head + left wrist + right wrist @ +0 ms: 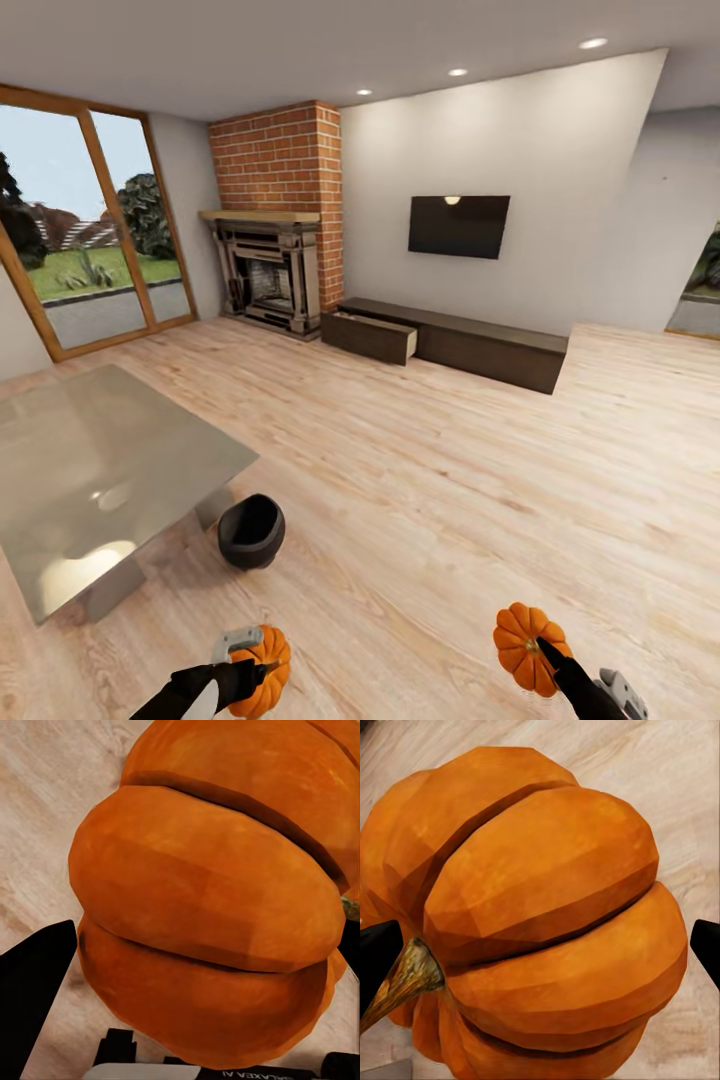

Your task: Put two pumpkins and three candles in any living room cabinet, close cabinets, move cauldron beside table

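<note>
I hold a pumpkin in each hand, low over the wooden floor. My left gripper (pixel 252 672) is shut on one orange pumpkin (pixel 270 668), whose ribs fill the left wrist view (pixel 210 907). My right gripper (pixel 545 655) is shut on the other pumpkin (pixel 522 640), seen with its stem in the right wrist view (pixel 547 915). The black cauldron (pixel 250 530) stands on the floor right beside the low table (pixel 100 450). Along the far wall runs the dark-brown cabinet (pixel 480 345), with its left drawer (pixel 370 337) pulled out. The candles are out of view.
A brick fireplace (pixel 270 270) stands left of the cabinet, and a TV (pixel 458 225) hangs above it. Large windows (pixel 90 240) line the left wall. Open wooden floor (pixel 430 470) stretches between me and the cabinet.
</note>
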You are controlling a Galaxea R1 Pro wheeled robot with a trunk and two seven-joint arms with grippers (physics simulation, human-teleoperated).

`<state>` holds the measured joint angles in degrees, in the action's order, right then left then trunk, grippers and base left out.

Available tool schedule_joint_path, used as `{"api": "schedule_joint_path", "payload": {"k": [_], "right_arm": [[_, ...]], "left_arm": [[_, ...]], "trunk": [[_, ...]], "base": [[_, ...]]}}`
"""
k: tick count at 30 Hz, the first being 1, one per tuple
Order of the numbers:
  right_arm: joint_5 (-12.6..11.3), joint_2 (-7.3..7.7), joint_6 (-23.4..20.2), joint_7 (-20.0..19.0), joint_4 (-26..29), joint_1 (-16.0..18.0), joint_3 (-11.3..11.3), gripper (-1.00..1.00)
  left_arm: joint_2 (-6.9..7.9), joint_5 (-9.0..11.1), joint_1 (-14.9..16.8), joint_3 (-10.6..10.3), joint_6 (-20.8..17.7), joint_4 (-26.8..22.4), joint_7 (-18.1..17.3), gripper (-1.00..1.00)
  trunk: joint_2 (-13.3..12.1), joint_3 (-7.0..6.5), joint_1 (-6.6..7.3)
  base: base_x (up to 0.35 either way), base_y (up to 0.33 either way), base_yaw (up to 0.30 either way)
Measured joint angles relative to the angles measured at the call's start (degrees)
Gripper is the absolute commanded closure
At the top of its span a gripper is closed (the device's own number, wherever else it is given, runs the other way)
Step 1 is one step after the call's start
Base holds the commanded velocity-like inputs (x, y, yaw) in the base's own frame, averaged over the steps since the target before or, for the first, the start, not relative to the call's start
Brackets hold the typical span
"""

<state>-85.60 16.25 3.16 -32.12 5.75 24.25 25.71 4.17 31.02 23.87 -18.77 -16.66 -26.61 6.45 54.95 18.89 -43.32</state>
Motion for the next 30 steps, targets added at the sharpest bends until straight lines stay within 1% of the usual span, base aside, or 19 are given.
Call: {"api": "schedule_joint_path", "payload": {"k": [4, 9, 12, 17, 21, 26, 29, 30], "right_arm": [[0.0, 0.0, 0.0, 0.0, 0.0, 0.0, 0.0, 1.0], [0.1, 0.0, 0.1, 0.0, 0.0, 0.0, 0.0, 1.0], [0.2, 0.0, 0.1, 0.0, 0.0, 0.0, 0.0, 1.0], [0.2, 0.01, 0.1, 0.0, 0.0, 0.0, 0.0, 1.0], [0.2, 0.01, 0.0, 0.0, 0.0, 0.0, 0.0, 1.0], [0.2, 0.01, 0.0, 0.0, 0.0, 0.0, 0.0, 1.0], [0.2, 0.01, 0.1, 0.0, 0.0, 0.0, 0.0, 1.0], [0.2, 0.01, 0.1, 0.0, 0.0, 0.0, 0.0, 1.0]], "left_arm": [[0.02, 0.0, 0.0, 0.0, 0.0, 0.0, 0.0, 1.0], [-0.02, 0.2, 0.0, 0.0, 2.0, 0.3, 0.0, 1.0], [-0.03, 0.3, 0.0, -0.8, 2.3, 0.8, 0.0, 1.0], [-0.04, 0.1, 0.0, -2.4, 2.7, 0.9, 0.0, 1.0], [-0.04, 0.1, 0.0, -2.8, 2.8, 0.9, 0.0, 1.0], [-0.02, 0.1, 0.0, -2.8, 3.1, 0.9, 0.3, 1.0], [0.26, 0.3, 0.0, -2.7, 6.7, 1.2, 0.3, 1.0], [0.2, 0.5, -0.1, -2.8, 7.3, 2.4, 0.3, 1.0]], "trunk": [[0.0, 0.0, 0.0], [0.0, 0.0, 0.0], [0.0, 0.0, 0.0], [0.0, 0.0, 0.0], [0.0, 0.0, 0.0], [0.0, 0.0, -0.01], [0.0, 0.0, 0.0], [0.0, 0.0, -0.01]], "base": [[0.297, -0.105, -0.015], [0.302, -0.088, -0.084], [0.303, -0.116, -0.125], [0.289, -0.184, -0.228], [0.262, -0.222, -0.271], [0.252, -0.232, -0.276], [0.258, -0.224, -0.278], [0.272, -0.2, -0.278]]}}
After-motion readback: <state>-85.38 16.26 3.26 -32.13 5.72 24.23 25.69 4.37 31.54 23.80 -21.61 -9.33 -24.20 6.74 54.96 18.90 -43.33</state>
